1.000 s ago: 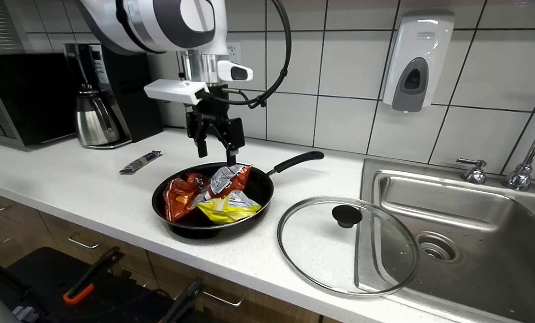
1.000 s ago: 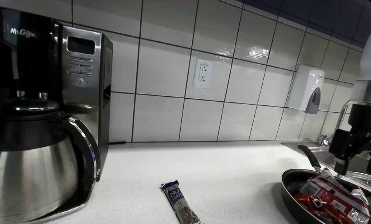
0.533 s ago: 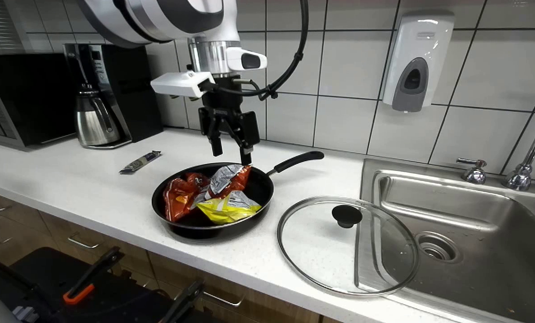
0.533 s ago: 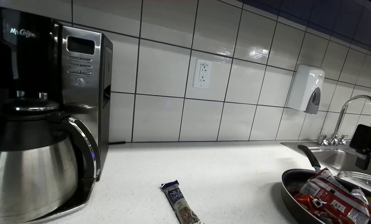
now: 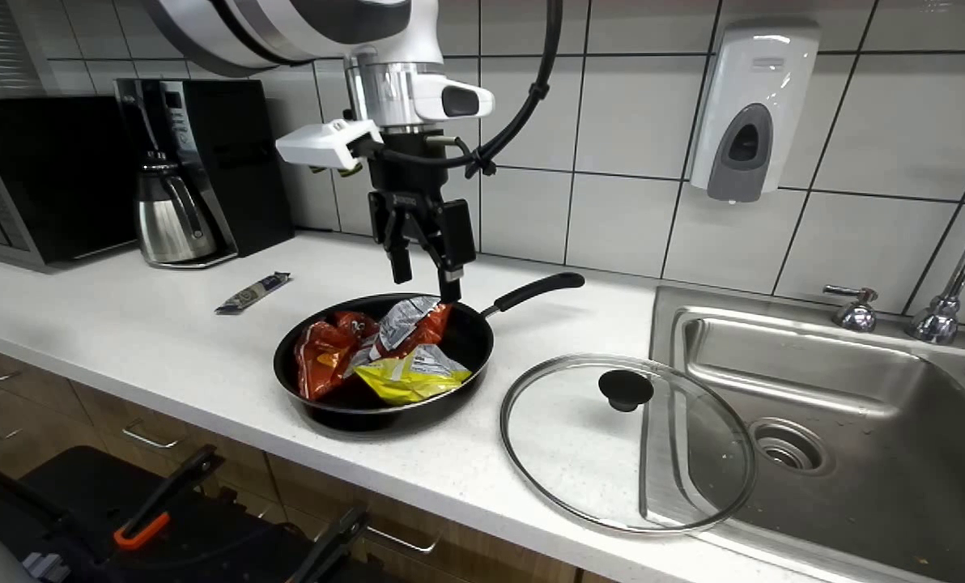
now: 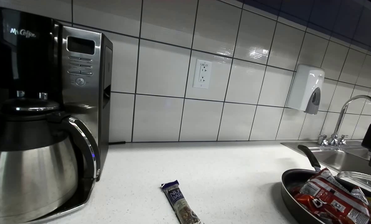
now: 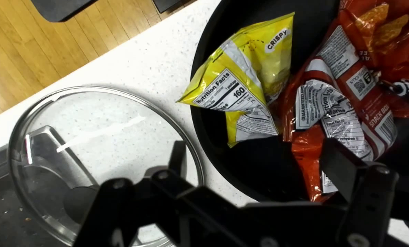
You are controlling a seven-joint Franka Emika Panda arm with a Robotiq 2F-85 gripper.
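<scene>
Note gripper (image 5: 426, 287), spread wide, above pan (image 5: 385, 419), far side | inside, red bags (image 5: 316, 360) (left, far), yellow bag (image 5: 414, 376) (near) | lid (image 5: 627, 390) (right)

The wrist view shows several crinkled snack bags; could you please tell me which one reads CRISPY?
The yellow crinkled snack bag, nearest the round clear glass lid; the other snack bags are mainly red.

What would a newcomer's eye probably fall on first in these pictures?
Probably the yellow snack bag, lying with red bags inside a black pan on the counter. Next, the clear lid beside the pan, reaching over the edge of the sink. Above the counter, the robot's black fingers stand open, holding nothing.
</scene>
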